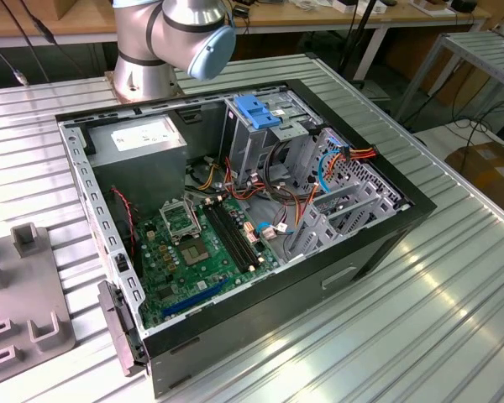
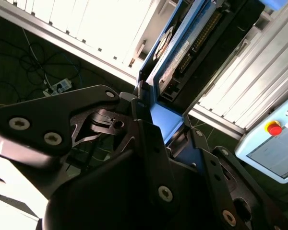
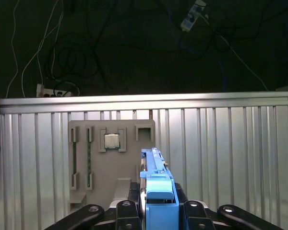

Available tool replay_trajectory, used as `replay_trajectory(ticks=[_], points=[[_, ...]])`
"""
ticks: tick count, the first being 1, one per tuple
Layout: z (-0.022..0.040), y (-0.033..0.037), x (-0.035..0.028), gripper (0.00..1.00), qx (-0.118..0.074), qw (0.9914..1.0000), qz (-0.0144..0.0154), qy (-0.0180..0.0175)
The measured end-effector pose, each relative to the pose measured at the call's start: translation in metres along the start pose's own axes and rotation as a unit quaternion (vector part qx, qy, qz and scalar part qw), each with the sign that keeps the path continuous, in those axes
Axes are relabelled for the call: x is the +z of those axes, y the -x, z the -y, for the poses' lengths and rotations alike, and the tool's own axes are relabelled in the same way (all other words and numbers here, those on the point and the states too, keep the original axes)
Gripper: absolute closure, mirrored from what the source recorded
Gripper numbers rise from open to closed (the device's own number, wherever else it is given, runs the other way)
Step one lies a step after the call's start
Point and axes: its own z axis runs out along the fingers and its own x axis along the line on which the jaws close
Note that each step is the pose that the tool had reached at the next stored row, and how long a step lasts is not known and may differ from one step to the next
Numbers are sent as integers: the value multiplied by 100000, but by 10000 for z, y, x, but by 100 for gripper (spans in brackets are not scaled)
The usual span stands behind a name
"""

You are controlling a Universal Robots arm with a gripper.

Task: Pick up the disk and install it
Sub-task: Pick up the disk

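In both wrist views my gripper [image 3: 156, 207] [image 2: 159, 125] is shut on the disk [image 3: 154, 175] [image 2: 174, 61]. I see the disk edge-on, standing up between the black fingers, with a blue plastic rail along its side. The second wrist view shows part of its silver face and connector edge. It hangs in the air above the slatted metal table [image 3: 230, 153], over a grey fixture plate [image 3: 86, 167]. In the exterior view the open computer case [image 1: 378, 243] lies on the table, and its metal drive cage [image 1: 256, 138] carries a blue latch [image 1: 256, 109] on top.
A small processor chip [image 3: 111, 141] sits in a pocket of the grey fixture plate [image 1: 17, 302]. Inside the case are a motherboard [image 1: 197, 252], a grey power-supply box [image 1: 143, 138] and loose cables [image 1: 319, 164]. The arm's base [image 1: 147, 50] stands behind the case. A pendant with a red button [image 2: 274, 128] lies nearby.
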Motion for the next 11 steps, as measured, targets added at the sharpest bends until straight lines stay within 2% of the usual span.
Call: replay_trajectory(ticks=[11], points=[[139, 5, -1, 63, -2, 100000, -1, 4]])
